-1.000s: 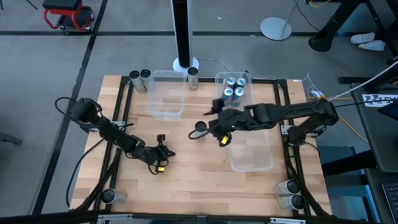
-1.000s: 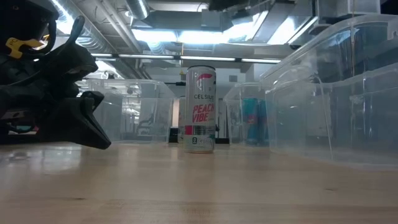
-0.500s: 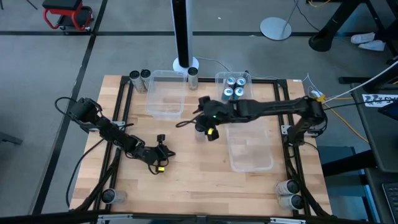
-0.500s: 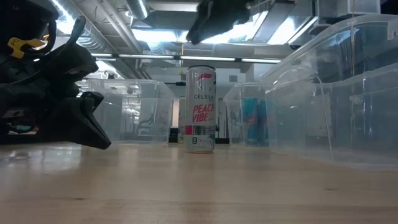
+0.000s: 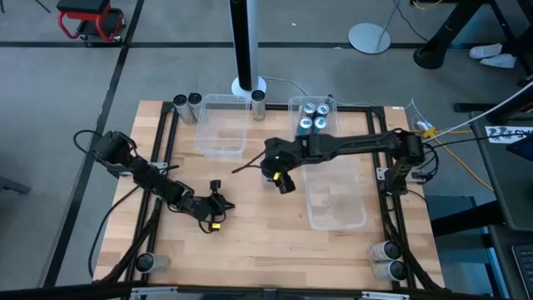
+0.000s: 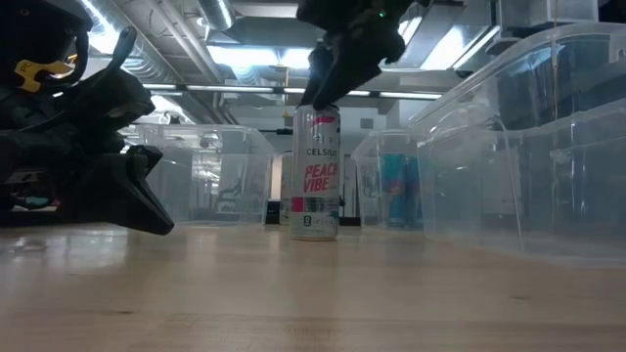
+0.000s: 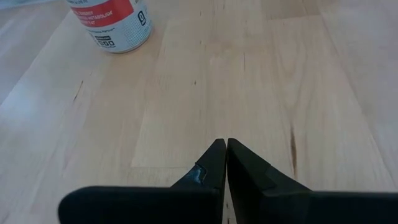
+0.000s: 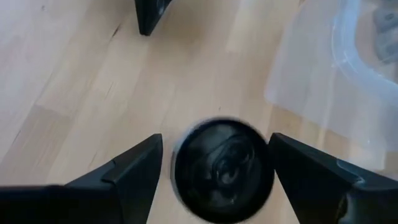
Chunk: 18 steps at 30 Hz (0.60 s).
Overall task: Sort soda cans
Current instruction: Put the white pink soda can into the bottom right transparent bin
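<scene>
A white can (image 6: 315,172) with red lettering stands upright on its base at the middle of the wooden table (image 5: 250,242). It also shows as a dark round top (image 8: 224,167) in the right wrist view. My right gripper (image 8: 217,155) hangs open just over it, slanting down, one finger on either side of the can's top with a gap on both sides. In the low view its fingers (image 6: 323,83) reach the can's upper rim. My left gripper (image 7: 222,155) rests shut near the table's left side (image 5: 218,204), pointing down at bare table.
Clear bins stand at the far middle (image 5: 223,125) and right (image 5: 335,198). A far-right bin holds several blue cans (image 5: 313,117). More cans stand at the far left (image 5: 187,103), by the pole (image 5: 258,100), and at the near corners (image 5: 385,257) (image 5: 146,262).
My right gripper has swung toward the table's left and come down, from beside the white can to over its top, turning as it went. Its fingers have stayed open. The can has not moved.
</scene>
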Motion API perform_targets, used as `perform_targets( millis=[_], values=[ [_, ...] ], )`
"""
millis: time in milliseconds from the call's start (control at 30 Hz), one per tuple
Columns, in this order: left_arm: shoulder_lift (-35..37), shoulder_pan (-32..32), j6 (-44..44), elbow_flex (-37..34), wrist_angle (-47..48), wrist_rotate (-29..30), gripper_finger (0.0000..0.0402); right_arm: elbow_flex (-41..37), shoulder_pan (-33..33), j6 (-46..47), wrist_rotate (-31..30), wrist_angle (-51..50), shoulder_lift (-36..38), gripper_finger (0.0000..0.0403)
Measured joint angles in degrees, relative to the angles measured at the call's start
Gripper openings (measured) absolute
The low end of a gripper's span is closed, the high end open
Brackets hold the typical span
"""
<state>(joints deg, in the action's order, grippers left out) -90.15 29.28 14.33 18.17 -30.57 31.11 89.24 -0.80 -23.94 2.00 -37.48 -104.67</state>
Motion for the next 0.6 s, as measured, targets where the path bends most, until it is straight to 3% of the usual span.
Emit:
perform_targets(
  millis=[600],
  values=[
    [0.02,0.48,0.02,0.02,-0.09,-0.04,0.0008,0.12,0.02,1.29,-0.46,-0.83,-3.09,0.0296]
  ],
)
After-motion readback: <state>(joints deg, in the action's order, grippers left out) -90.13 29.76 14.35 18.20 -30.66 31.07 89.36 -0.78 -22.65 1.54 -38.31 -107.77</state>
